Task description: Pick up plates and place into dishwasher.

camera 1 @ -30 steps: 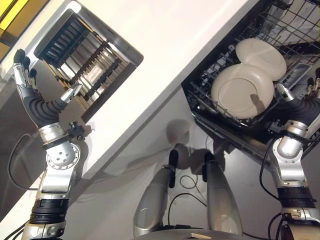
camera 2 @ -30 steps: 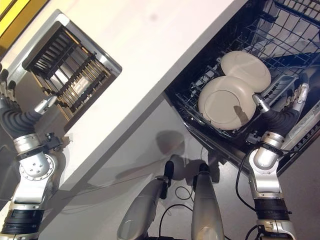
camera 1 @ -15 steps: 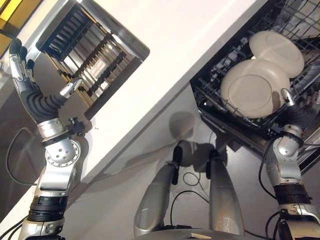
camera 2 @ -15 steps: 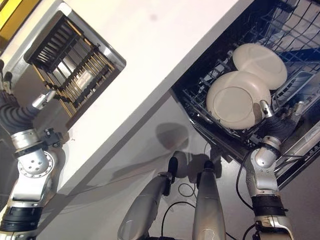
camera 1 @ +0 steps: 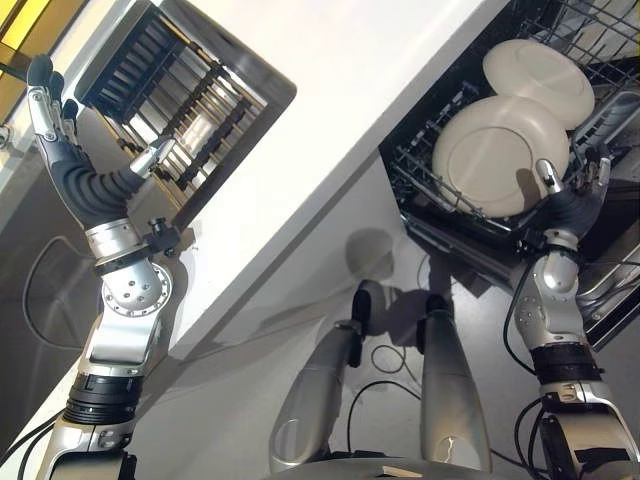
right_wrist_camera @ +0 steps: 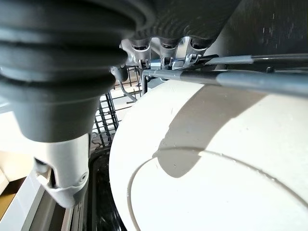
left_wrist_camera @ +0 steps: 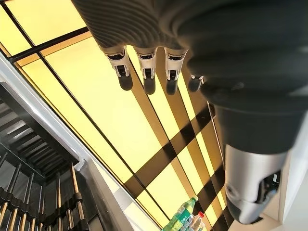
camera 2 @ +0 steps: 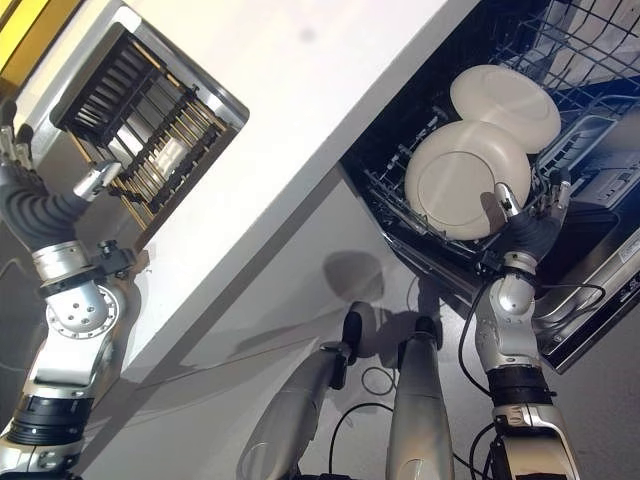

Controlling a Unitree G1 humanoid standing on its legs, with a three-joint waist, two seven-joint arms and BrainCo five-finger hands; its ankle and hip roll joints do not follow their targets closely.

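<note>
Two cream plates stand in the dishwasher's dark wire rack: the front plate leans upright, and the back plate sits behind it, partly overlapped. My right hand is at the front plate's lower right edge, open, thumb and fingers spread and holding nothing. In the right wrist view its fingers reach past a rack wire just above the plate. My left hand is raised at the far left, open and empty, with straight fingers.
A white counter runs diagonally between the two arms. A metal drying rack is set in it near my left hand. The dishwasher's open door lies below the wire rack, beside my right forearm.
The camera has shifted. My right hand has moved down beside the front plate to its lower right edge. The left arm stays raised and both plates stay put.
</note>
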